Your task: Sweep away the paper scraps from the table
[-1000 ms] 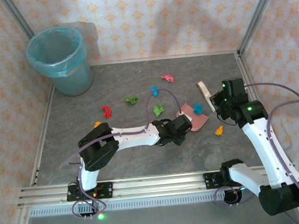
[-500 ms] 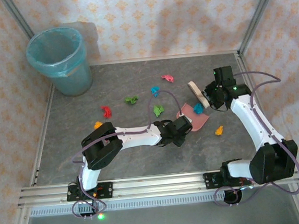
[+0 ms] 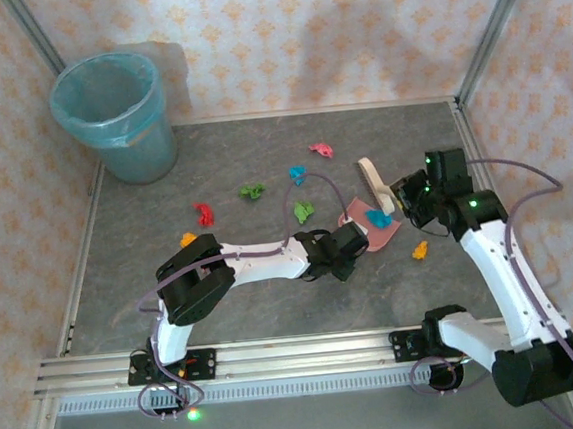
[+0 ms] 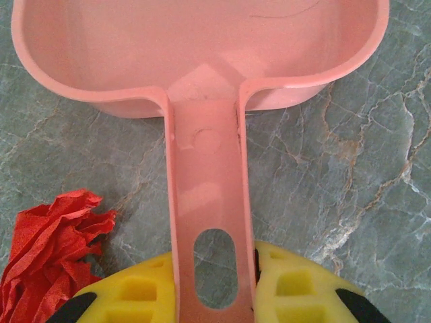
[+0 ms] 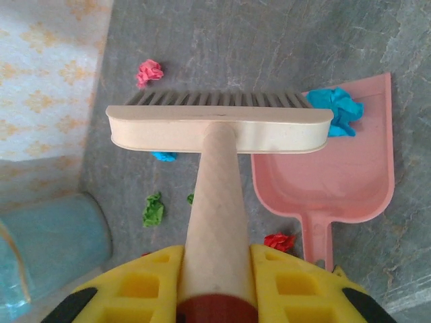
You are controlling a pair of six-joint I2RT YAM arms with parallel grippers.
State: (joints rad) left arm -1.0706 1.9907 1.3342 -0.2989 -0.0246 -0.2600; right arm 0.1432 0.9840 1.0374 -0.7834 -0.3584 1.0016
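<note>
My left gripper point(image 3: 345, 250) is shut on the handle point(image 4: 209, 202) of the pink dustpan point(image 3: 377, 234), which lies flat on the table point(image 3: 274, 306). My right gripper point(image 3: 412, 196) is shut on the wooden handle point(image 5: 215, 222) of a brush, whose head point(image 3: 371, 180) stands bristles-down just behind the pan's mouth. A blue scrap point(image 3: 378, 217) rests at the pan's front lip point(image 5: 340, 111). Other paper scraps lie loose: pink point(image 3: 321, 150), blue point(image 3: 297, 173), two green point(image 3: 252, 190) point(image 3: 304, 211), red point(image 3: 203, 214), orange point(image 3: 186, 239) point(image 3: 420, 250). Another red scrap point(image 4: 47, 249) sits beside the dustpan handle.
A teal bin point(image 3: 117, 114) with a liner stands at the back left corner. Aluminium rails point(image 3: 279, 356) run along the near edge, and peach patterned walls close in the back and sides. A cable point(image 3: 309, 187) loops over the left arm.
The right arm swung the brush left and then drew it toward the dustpan. The blue scrap has shifted onto the pan's lip. The left arm and dustpan have stayed put.
</note>
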